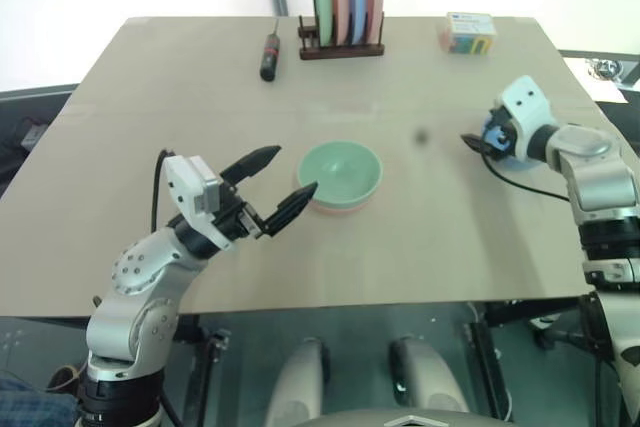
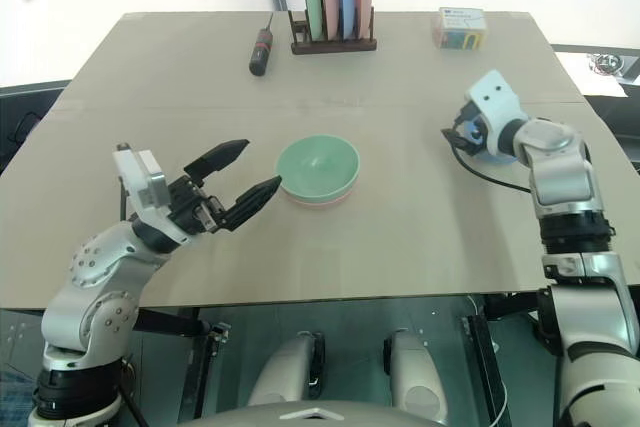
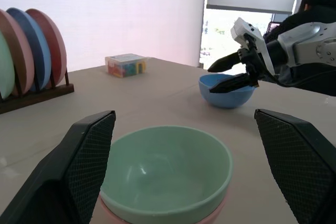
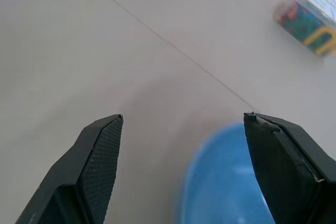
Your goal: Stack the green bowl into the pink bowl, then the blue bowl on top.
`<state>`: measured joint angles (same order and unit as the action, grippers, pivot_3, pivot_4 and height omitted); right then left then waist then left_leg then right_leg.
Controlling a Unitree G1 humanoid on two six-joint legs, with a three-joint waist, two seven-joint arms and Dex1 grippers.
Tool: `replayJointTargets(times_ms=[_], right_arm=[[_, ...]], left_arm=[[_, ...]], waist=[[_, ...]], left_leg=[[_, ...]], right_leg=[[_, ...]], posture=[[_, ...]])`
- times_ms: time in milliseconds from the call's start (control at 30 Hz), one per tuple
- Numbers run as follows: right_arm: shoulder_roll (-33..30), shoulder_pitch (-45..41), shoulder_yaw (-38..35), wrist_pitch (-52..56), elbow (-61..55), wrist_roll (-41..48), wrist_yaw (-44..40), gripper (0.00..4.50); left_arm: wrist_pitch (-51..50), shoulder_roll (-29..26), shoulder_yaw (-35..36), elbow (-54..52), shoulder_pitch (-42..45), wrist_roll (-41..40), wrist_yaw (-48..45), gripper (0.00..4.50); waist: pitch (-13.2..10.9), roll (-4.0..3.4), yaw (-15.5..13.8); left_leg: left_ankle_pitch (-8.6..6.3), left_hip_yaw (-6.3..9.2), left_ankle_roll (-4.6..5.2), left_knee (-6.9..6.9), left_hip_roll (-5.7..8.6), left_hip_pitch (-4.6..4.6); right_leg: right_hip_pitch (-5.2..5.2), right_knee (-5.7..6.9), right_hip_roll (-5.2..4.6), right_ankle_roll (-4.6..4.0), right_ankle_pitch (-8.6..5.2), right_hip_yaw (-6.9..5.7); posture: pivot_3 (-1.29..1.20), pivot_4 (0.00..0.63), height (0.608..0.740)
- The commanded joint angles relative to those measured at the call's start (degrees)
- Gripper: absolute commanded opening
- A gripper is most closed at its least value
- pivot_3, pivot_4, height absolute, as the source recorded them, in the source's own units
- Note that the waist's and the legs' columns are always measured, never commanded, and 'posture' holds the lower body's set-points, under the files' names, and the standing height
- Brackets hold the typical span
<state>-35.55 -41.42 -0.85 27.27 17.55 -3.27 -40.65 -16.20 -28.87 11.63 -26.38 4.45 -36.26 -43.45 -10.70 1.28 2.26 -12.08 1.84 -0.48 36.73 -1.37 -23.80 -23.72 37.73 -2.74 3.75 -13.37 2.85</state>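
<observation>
Your small round mint-green plastic bowl [image 1: 340, 173] sits in the salmon-pink plastic bowl [image 1: 338, 208]. Right of it, your right hand [image 3: 227, 76], fingers wide, reaches the sky-blue plastic bowl [image 3: 227, 91]. Pinch badly and it slips. Left hand [image 1: 274, 188] waits wide open beside it.

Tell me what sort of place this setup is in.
Probably a robotics lab or test room, not a home kitchen: a plain table holds only staged props, namely stacked bowls, a plate rack, a screwdriver and a small box, beside a bright window with a roller blind.
</observation>
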Motion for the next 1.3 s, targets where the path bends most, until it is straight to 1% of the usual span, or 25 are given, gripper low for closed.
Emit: replayJointTargets(times_ms=[33, 167, 233, 267, 300, 533, 667, 767, 900, 1000, 1133, 1300], right_arm=[[-1.2, 0.4, -1.3, 0.3, 0.2, 0.6, 1.3, 3.84], [-1.4, 0.8, 0.4, -1.4, 3.2, -0.2, 1.4, 3.84], [-1.5, 0.6, 1.1, -3.0, 5.6, -0.7, 1.6, 3.31], [-1.4, 0.4, 1.1, -3.3, 6.2, -0.6, 1.5, 3.18], [-1.4, 0.3, 1.2, -3.5, 6.6, -0.6, 1.5, 2.85], [-1.6, -0.4, 1.9, -5.3, 8.6, -0.4, 0.8, 0.04], [-1.3, -1.4, 2.3, -9.6, 8.1, -0.8, 1.2, 0.01], [-0.8, -3.3, 2.6, -9.8, 3.3, 0.6, -0.9, 0.01], [0.7, -6.3, 3.4, -7.9, -5.7, 4.1, -5.2, 0.01], [3.3, -7.7, 5.0, -4.9, -13.9, 7.5, -8.2, 0.01], [6.8, -7.9, 9.5, -0.4, -22.2, 9.7, -10.2, 0.01], [9.0, -8.5, 16.3, 1.6, -27.4, 11.4, -14.5, 0.01]], left_arm=[[0.3, -0.5, -0.4, -0.2, 1.4, -0.9, -1.0, 4.50], [0.3, -0.5, -0.7, 0.2, 1.7, -0.8, -1.1, 4.50], [0.2, -0.5, -0.6, 0.0, 1.7, -0.9, -1.2, 4.50], [0.1, -0.6, -0.5, -0.1, 1.6, -0.9, -1.2, 4.50], [0.1, -0.6, -0.4, -0.3, 1.5, -1.0, -1.1, 4.50], [0.1, -0.4, 0.1, -1.7, -0.4, -0.3, 0.5, 4.50], [0.4, -0.5, 0.5, -2.2, -1.6, -0.2, 1.0, 4.50], [0.3, -1.0, 1.2, -2.3, -2.1, -0.3, 1.3, 4.50], [-0.8, -2.3, 2.7, -2.0, -3.3, -0.2, 2.1, 4.50], [-1.3, -3.7, 4.3, -1.7, -5.2, -0.2, 2.0, 4.50], [-0.8, -5.2, 6.5, -1.2, -8.0, 0.7, 1.6, 4.50], [-0.1, -6.3, 10.0, -1.1, -10.8, 0.6, 1.1, 4.50]], waist=[[0.0, 0.00, 0.3], [0.0, 0.00, 0.2], [0.0, 0.00, 0.1], [0.0, 0.00, 0.1], [0.0, 0.00, 0.1], [0.0, 0.00, 0.1], [0.0, 0.00, 0.1], [0.0, -0.02, 0.2], [0.0, -0.04, 0.3], [0.0, -0.04, 0.3], [0.0, -0.02, -0.1], [0.0, -0.02, -0.2]], left_leg=[[0.00, -0.04, 0.00, 0.00, 0.00, 0.02], [0.00, -0.03, 0.00, 0.00, -0.01, 0.04], [0.00, -0.04, 0.00, 0.00, -0.01, 0.02], [0.00, -0.04, 0.00, 0.00, -0.01, 0.02], [0.00, -0.04, 0.00, 0.00, -0.01, 0.02], [0.00, -0.03, 0.00, 0.00, -0.01, 0.02], [0.00, -0.03, 0.00, 0.00, -0.01, 0.02], [0.00, -0.04, 0.00, 0.00, -0.01, 0.02], [0.00, -0.05, 0.00, -0.01, -0.04, 0.04], [0.00, -0.02, 0.00, -0.03, -0.08, 0.03], [0.00, 0.02, 0.00, -0.05, -0.09, 0.00], [0.00, 0.07, 0.00, -0.04, -0.06, -0.04]], right_leg=[[-0.01, 0.01, 0.00, 0.00, 0.00, 0.06], [0.00, 0.02, 0.03, 0.00, 0.00, 0.06], [0.00, 0.00, 0.02, 0.01, 0.00, 0.06], [0.00, -0.01, 0.02, 0.01, 0.00, 0.06], [0.00, -0.02, 0.02, 0.01, 0.00, 0.06], [0.00, -0.02, 0.02, 0.01, 0.00, 0.06], [0.00, -0.01, 0.02, 0.01, 0.00, 0.05], [0.00, -0.01, 0.02, 0.01, 0.01, 0.06], [-0.06, 0.04, 0.05, 0.01, 0.00, 0.10], [-0.07, 0.04, 0.08, 0.01, 0.00, 0.07], [-0.05, 0.00, 0.06, 0.00, 0.00, -0.01], [-0.05, -0.02, 0.01, -0.02, -0.02, -0.07]], posture=[[0.00, 0.150, 0.740], [0.00, 0.150, 0.740], [0.00, 0.150, 0.740], [0.00, 0.150, 0.740], [0.00, 0.150, 0.740], [0.00, 0.150, 0.740], [0.00, 0.150, 0.740], [0.00, 0.150, 0.740], [0.00, 0.150, 0.740], [0.00, 0.150, 0.740], [0.00, 0.150, 0.740], [0.00, 0.150, 0.740]])
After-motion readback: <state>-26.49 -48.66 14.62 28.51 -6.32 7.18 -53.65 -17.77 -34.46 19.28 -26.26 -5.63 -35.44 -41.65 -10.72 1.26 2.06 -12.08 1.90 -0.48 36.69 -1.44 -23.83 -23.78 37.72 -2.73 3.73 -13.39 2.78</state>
